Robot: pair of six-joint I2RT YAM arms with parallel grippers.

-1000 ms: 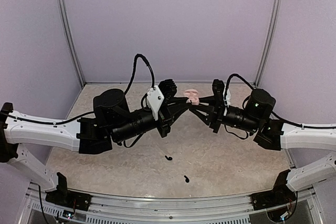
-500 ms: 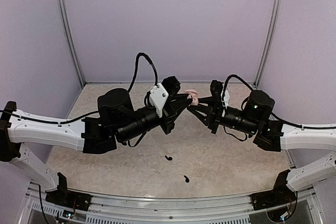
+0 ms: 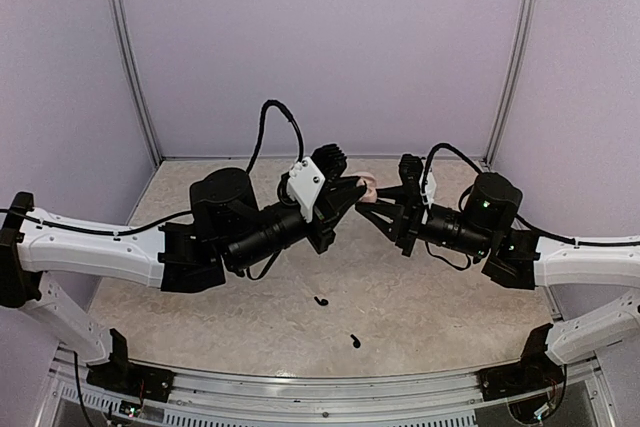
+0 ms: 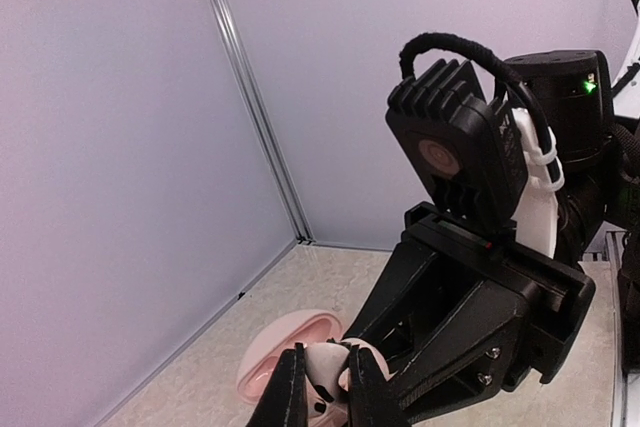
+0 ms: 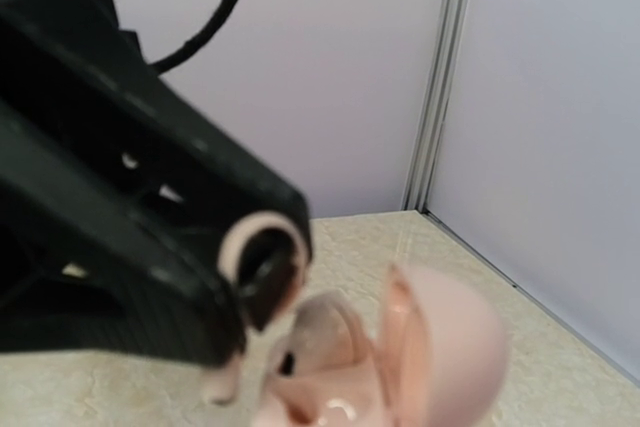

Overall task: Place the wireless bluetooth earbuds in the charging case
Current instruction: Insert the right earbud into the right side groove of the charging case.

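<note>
Charging case pinched by right hand.

White shells on left arm and right arm, lower corners of the top view; black round motor housings and barrels toward centre. White bracket centre-left. Braided black cable looped over a ribbed black block with round mark; green light upper right; screws on the black wedge of the right gripper.
</note>
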